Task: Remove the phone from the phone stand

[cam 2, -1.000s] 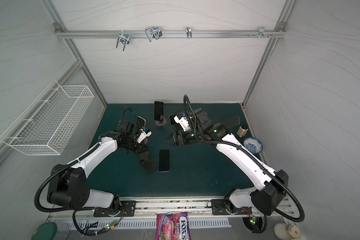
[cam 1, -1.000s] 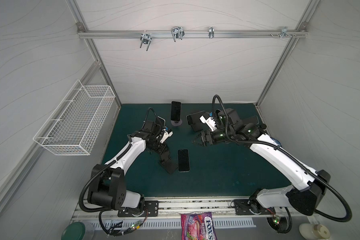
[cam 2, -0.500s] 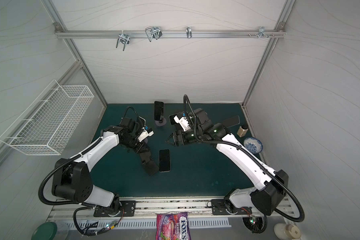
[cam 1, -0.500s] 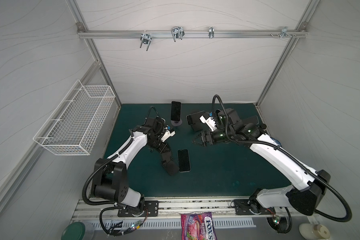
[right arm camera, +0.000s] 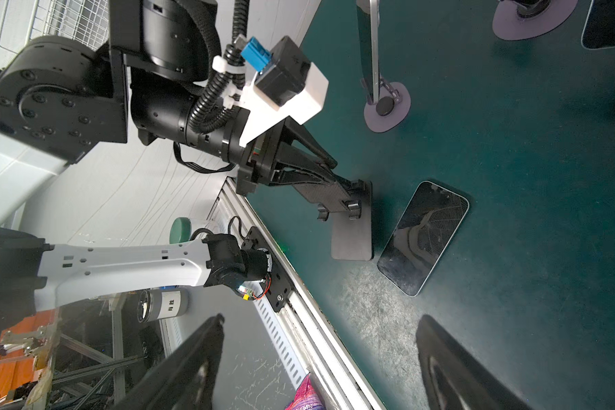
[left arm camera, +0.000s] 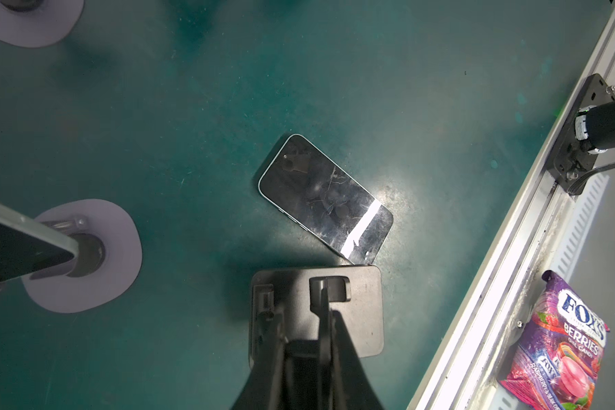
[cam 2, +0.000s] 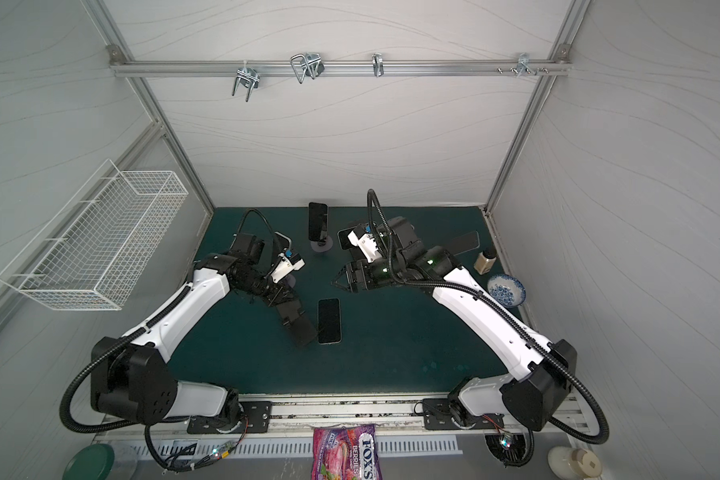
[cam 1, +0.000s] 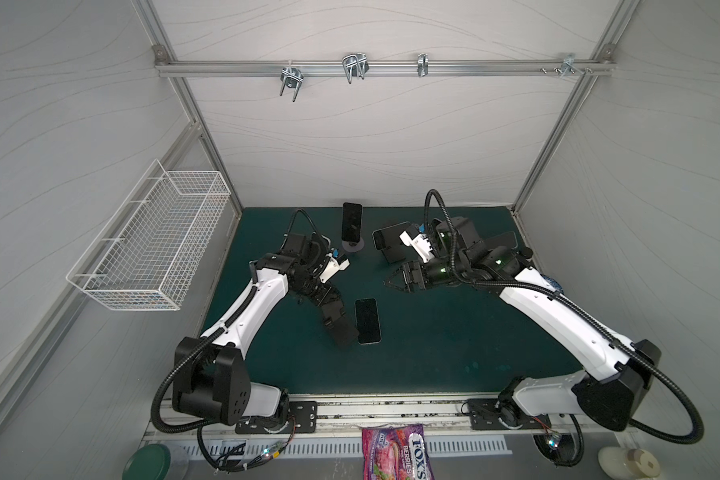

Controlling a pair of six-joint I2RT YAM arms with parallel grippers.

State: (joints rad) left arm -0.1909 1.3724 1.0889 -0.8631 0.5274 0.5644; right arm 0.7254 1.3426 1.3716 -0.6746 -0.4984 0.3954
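Note:
A dark-screened phone [cam 1: 367, 321] lies flat, screen up, on the green mat near the middle, seen in both top views [cam 2: 329, 320]. Right beside it rests a black phone stand [cam 1: 344, 330], its edge about touching the phone's corner [left arm camera: 325, 198]. My left gripper [left arm camera: 325, 301] is shut on a rib of the stand's plate [left arm camera: 363, 312]. No phone sits on this stand [right arm camera: 352, 238]. My right gripper [cam 1: 395, 280] hovers open above the mat behind and to the right of the phone [right arm camera: 423, 238], holding nothing.
At the back an upright phone [cam 1: 352, 218] stands on a round grey base [cam 1: 353, 246]; another phone [cam 1: 387, 237] leans on a black stand. A further phone [cam 2: 460, 245], small bottle [cam 2: 485, 262] and patterned bowl [cam 2: 506, 291] are back right. Wire basket [cam 1: 154, 245] hangs left.
My left wrist has shifted slightly to the right while staying shut on the stand. The flat phone and the right arm have not moved.

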